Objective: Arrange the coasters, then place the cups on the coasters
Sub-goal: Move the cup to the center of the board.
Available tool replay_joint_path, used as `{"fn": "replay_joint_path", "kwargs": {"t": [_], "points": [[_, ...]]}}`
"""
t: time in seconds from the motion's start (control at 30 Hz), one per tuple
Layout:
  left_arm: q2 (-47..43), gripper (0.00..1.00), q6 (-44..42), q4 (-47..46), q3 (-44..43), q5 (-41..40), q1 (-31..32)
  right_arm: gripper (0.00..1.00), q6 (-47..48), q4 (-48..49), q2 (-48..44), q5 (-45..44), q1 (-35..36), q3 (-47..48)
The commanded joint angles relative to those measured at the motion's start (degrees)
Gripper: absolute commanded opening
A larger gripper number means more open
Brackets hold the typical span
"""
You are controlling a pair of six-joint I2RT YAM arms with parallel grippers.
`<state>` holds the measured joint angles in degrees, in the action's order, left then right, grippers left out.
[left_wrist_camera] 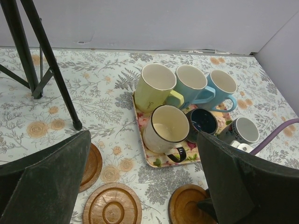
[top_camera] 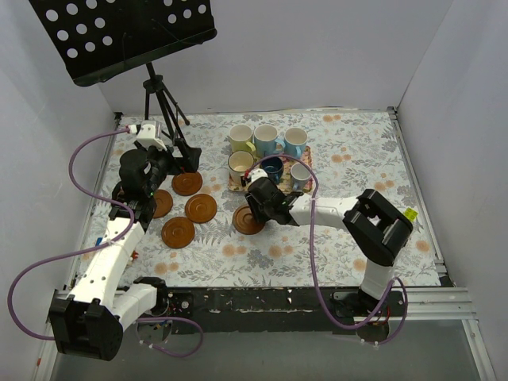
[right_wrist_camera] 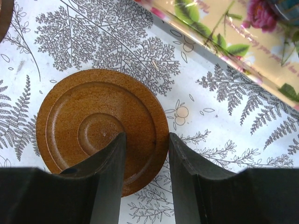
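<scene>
Several wooden coasters lie on the floral cloth left of centre, among them one at the front left [top_camera: 178, 232] and one in the middle [top_camera: 201, 208]. My right gripper [top_camera: 252, 208] [right_wrist_camera: 147, 140] grips the rim of another coaster [top_camera: 245, 223] [right_wrist_camera: 100, 126] that lies flat. One finger is on its grooves, the other just outside its right rim. Several cups stand on the tray [top_camera: 236, 189], including a yellow-green cup [left_wrist_camera: 156, 88], a cream cup [left_wrist_camera: 164, 128] and a dark blue cup [left_wrist_camera: 202, 122]. My left gripper [top_camera: 182, 159] [left_wrist_camera: 140, 186] hangs wide open above the coasters, holding nothing.
A black music stand [top_camera: 119, 36] on a tripod [top_camera: 163, 103] stands at the back left, its legs [left_wrist_camera: 51, 70] close to my left gripper. White walls enclose the table. The tray's rim [right_wrist_camera: 224, 37] runs just beyond the right gripper.
</scene>
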<state>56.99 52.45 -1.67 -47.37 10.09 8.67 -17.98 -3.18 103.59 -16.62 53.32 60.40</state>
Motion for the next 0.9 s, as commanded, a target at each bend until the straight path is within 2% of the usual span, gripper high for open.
{"fn": "replay_joint_path", "kwargs": {"t": [0.0,0.3,0.4,0.57,0.7,0.87], "points": [[-0.04,0.98,-0.24,-0.53,0.53,-0.07,0.21,0.41,1.19,-2.09,-1.46,-1.22,-0.23,-3.36],[-0.83,0.98,0.64,1.23,0.35,-1.82,0.21,0.40,-0.13,-1.66,-3.04,1.16,-0.15,-5.47],[-1.88,0.98,3.18,6.75,0.44,-3.31,0.21,0.40,0.22,-3.05,-3.39,-0.51,-0.15,-4.25],[-3.91,0.98,7.84,19.48,0.53,-13.76,0.21,0.41,0.84,-3.33,-4.18,-1.57,-0.23,-3.45],[-4.52,0.94,10.56,29.69,-2.19,-13.96,0.30,0.42,1.37,-2.89,-4.62,-1.05,-0.67,-3.36],[-4.00,0.85,18.64,36.73,-2.82,-13.51,1.96,0.42,1.37,-0.25,-5.85,2.20,-2.78,-4.41]]}}
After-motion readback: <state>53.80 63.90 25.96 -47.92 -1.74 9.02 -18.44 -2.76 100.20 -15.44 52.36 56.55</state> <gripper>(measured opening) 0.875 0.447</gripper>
